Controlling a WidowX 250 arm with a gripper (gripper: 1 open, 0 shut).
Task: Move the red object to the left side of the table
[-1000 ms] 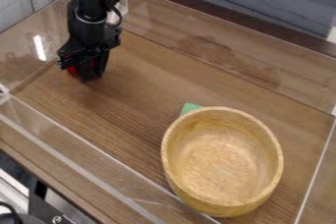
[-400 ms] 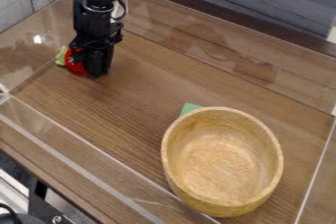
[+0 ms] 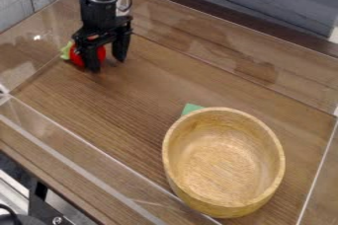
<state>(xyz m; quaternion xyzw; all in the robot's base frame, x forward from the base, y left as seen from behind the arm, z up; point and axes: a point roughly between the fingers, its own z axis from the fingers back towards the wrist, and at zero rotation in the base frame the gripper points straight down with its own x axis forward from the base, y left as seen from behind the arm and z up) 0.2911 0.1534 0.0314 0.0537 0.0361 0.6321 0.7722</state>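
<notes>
The red object (image 3: 87,61), small with a green bit on its left end, lies on the wooden table (image 3: 158,81) near the far left corner. My black gripper (image 3: 102,56) points straight down over it and stands open. Its two fingers are spread wide, one by the red object and the other to its right. The red object rests on the table between and just left of the fingers, partly hidden by the left finger (image 3: 79,47). Nothing is held.
A large wooden bowl (image 3: 224,160) stands at the front right of the table. A small green piece (image 3: 193,110) peeks out behind its rim. Clear plastic walls (image 3: 40,32) run along the table's edges.
The jaws were shut around the red object and have now sprung wide open, letting it go on the table. The hand has moved farther back and a little to the right.
</notes>
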